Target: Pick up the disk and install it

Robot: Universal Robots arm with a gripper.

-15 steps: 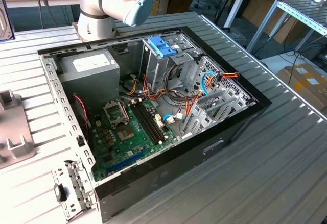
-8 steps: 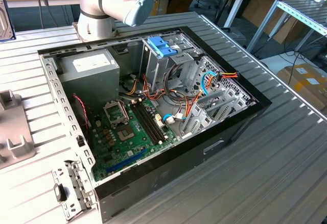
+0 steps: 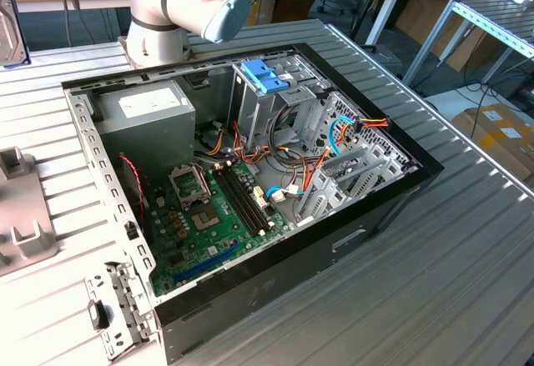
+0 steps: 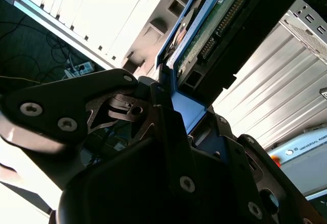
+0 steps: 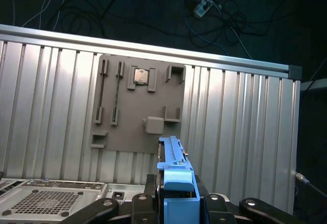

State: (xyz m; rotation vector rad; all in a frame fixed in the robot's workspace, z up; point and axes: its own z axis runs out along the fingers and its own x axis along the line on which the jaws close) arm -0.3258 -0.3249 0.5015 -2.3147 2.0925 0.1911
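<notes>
Gripping the disk (image 4: pixel 217 27) by its light-blue rail, the gripper (image 4: pixel 184 113) holds it aloft above the ribbed table (image 5: pixel 51 106) (pickup looks done), so installing calls for squaring it to the drive cage (image 3: pixel 288 103) in the open case (image 3: pixel 275 287).

The claw (image 5: pixel 176 191) is clamped on the disk (image 5: pixel 171 155).

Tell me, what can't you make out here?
Exterior view: the arm is cut off by the top edge.
Second wrist view: the disk has its near end hidden behind the jaws, its far end cut by the top edge.
First wrist view: the disk is edge-on, faces unseen.
</notes>
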